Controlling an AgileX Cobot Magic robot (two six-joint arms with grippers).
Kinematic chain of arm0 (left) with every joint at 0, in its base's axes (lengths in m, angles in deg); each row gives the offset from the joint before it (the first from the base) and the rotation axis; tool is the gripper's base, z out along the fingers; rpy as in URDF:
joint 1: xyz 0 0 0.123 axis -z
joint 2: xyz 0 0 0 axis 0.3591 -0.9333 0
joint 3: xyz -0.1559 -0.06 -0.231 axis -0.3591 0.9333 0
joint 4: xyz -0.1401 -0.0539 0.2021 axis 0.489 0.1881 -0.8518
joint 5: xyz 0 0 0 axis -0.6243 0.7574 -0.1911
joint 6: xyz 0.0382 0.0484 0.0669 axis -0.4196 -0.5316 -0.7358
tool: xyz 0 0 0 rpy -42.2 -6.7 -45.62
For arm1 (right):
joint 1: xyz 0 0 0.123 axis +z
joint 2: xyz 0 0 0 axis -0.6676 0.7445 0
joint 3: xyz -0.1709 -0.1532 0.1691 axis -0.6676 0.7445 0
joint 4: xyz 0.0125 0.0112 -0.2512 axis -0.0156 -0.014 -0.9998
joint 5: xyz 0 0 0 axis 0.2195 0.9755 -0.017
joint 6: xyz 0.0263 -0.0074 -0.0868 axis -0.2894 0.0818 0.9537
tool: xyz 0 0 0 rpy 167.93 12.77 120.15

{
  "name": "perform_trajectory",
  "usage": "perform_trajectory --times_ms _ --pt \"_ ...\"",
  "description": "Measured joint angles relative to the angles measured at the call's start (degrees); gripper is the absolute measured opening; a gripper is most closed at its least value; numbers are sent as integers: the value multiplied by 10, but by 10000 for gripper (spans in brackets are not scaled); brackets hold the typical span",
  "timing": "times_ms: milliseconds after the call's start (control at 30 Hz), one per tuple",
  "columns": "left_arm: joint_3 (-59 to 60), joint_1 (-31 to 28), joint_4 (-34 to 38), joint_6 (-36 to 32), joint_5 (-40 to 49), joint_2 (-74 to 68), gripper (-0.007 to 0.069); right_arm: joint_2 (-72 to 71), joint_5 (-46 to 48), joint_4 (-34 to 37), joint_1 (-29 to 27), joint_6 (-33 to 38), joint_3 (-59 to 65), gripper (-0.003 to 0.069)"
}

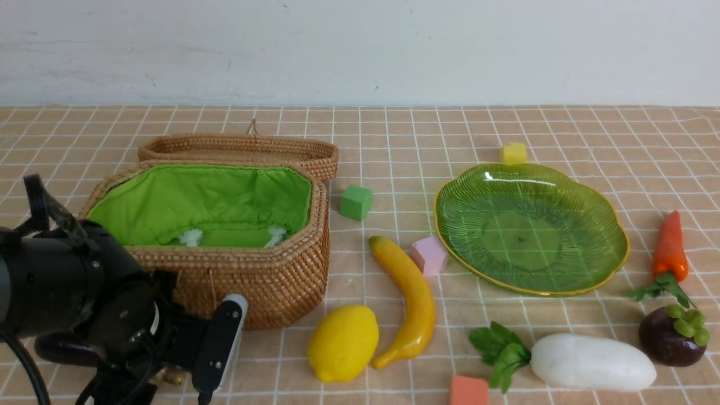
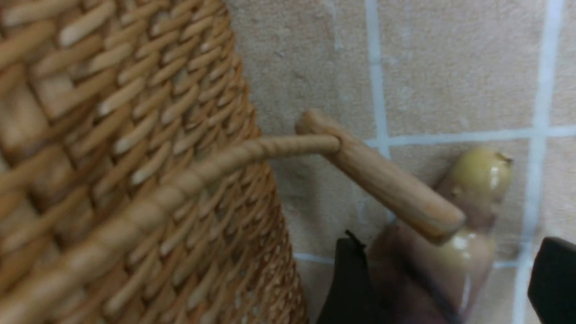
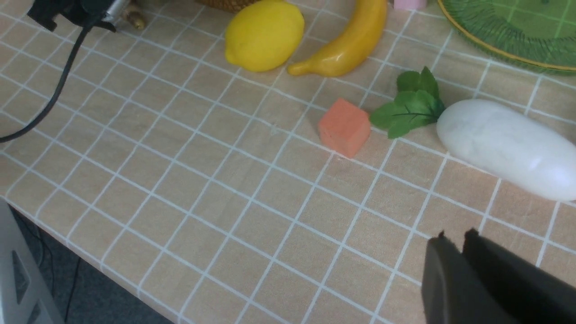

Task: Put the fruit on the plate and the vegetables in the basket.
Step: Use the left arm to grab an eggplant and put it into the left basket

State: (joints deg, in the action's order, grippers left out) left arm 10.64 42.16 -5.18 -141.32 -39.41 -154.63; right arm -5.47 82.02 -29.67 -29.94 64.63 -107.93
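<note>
My left gripper (image 1: 188, 363) is low at the front left, by the wicker basket (image 1: 264, 281). In the left wrist view it (image 2: 452, 245) is open, its jaws either side of the eggplant's (image 2: 468, 252) stem end; the dark eggplant body (image 1: 59, 349) lies under the arm. The lemon (image 1: 343, 342), banana (image 1: 410, 301), radish (image 1: 590, 361), mangosteen (image 1: 672, 336) and carrot (image 1: 669, 247) lie on the table. The green plate (image 1: 531, 228) is empty. My right gripper (image 3: 454, 240) is shut and empty above the table, near the radish (image 3: 504, 146).
The basket's lid (image 1: 242, 149) lies open behind it, and its wooden toggle (image 2: 382, 177) hangs over the eggplant. Foam cubes: green (image 1: 355, 201), pink (image 1: 429, 254), yellow (image 1: 513, 153), orange (image 1: 468, 391). The table's front edge (image 3: 90, 265) shows in the right wrist view.
</note>
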Motion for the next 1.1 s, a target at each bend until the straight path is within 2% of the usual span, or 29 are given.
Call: perform_trajectory --times_ms 167,433,667,833,933,1000,1100 --pt "-2 0 -9 0 4 -17 432 0 -1 4 0 1 0 79" --pt "-6 0 -3 0 24 -23 231 0 -1 5 0 2 0 88" --pt "-3 0 62 -1 101 10 236 0 1 5 0 2 0 88" --pt "-2 0 137 9 158 141 236 0 -31 7 0 2 0 88" --pt "-17 0 145 33 158 202 236 0 -58 12 0 2 0 88" --pt "-62 0 147 69 133 251 236 0 -97 29 0 2 0 88" --pt "-130 0 151 83 99 260 236 0 -129 50 0 2 0 88"
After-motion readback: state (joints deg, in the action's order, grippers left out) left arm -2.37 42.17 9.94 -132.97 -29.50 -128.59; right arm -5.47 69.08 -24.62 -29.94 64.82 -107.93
